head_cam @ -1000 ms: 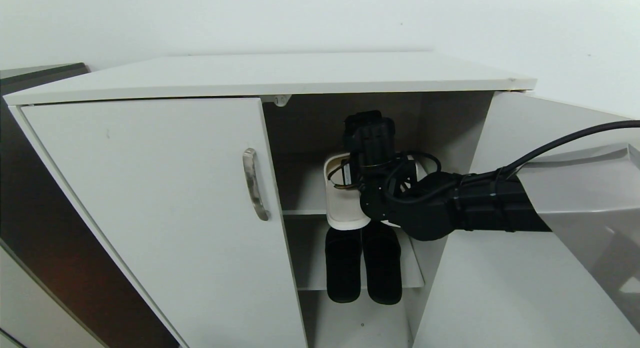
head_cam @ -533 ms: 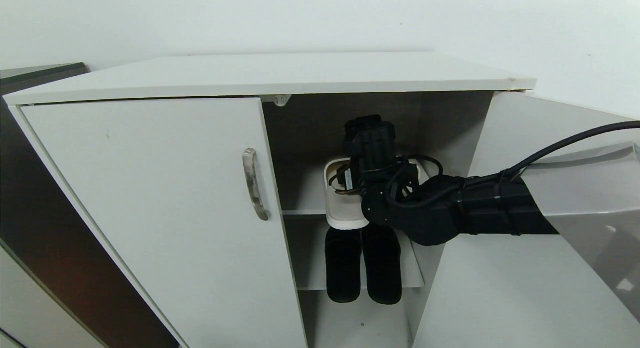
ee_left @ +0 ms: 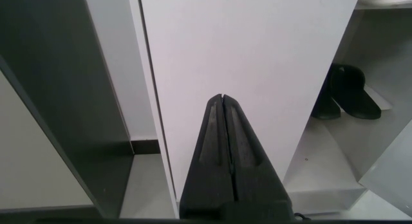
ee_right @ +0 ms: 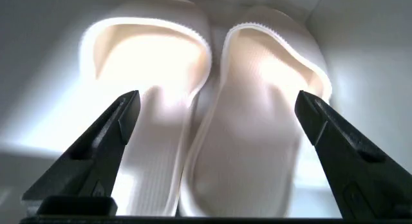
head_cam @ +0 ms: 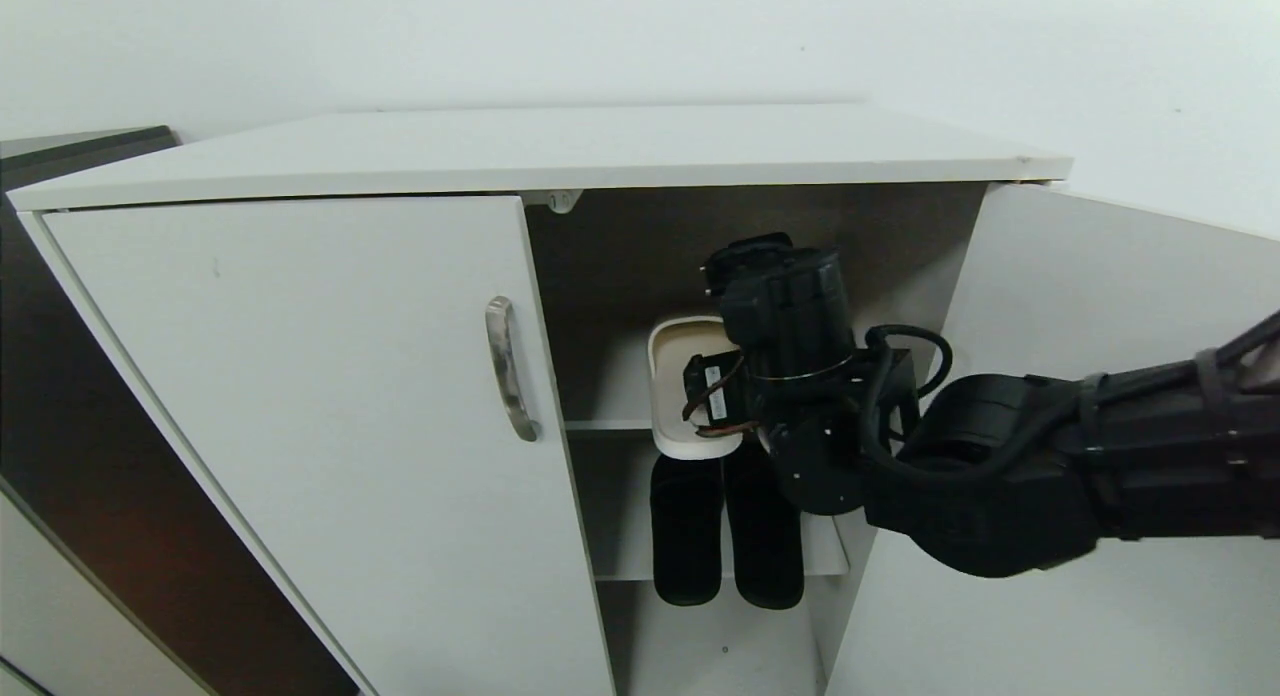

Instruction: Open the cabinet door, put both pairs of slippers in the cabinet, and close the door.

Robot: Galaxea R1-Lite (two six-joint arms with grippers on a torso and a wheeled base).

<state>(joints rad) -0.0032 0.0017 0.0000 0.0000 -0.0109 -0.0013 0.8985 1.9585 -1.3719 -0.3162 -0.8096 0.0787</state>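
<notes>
**Now that stowing looks done, closing up remains**

While the right cabinet door (head_cam: 1050, 306) stands open, the white slippers (ee_right: 206, 121) lie on the upper shelf (head_cam: 600, 396) and the black slippers (head_cam: 725, 536) on the lower shelf (head_cam: 620, 536). Inside the cabinet (head_cam: 540, 146), the right gripper (ee_right: 215, 105) sits just before the white pair, fingers spread wide and empty. The left gripper (ee_left: 222, 98), pinched together on nothing, faces the closed left door (ee_left: 244, 50).
</notes>
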